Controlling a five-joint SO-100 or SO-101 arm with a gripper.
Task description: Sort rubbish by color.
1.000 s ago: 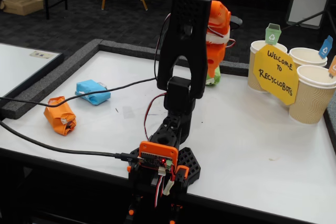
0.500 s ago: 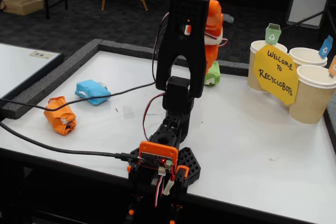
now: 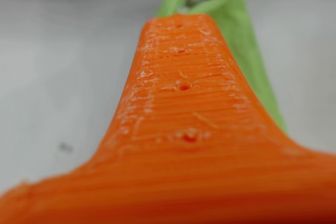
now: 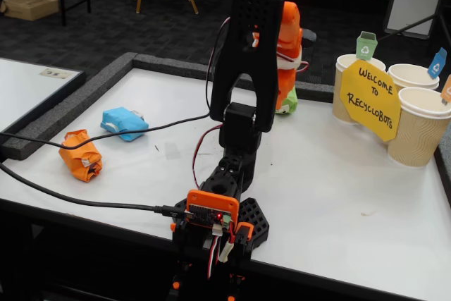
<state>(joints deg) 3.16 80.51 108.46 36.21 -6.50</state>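
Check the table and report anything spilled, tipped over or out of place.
Nothing stands out. The three cups stand upright behind the yellow sign; the orange wad and blue wad lie on the white table; the green wad sits at the gripper.

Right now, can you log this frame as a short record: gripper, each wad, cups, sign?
gripper: low at the table's far edge, beside the green wad; grip state unclear
green wad: at the orange finger in the wrist view
light blue wad: loose on table, left in fixed view
orange wad: loose, nearer than blue
paper cups: three, far right
yellow sign: before the cups
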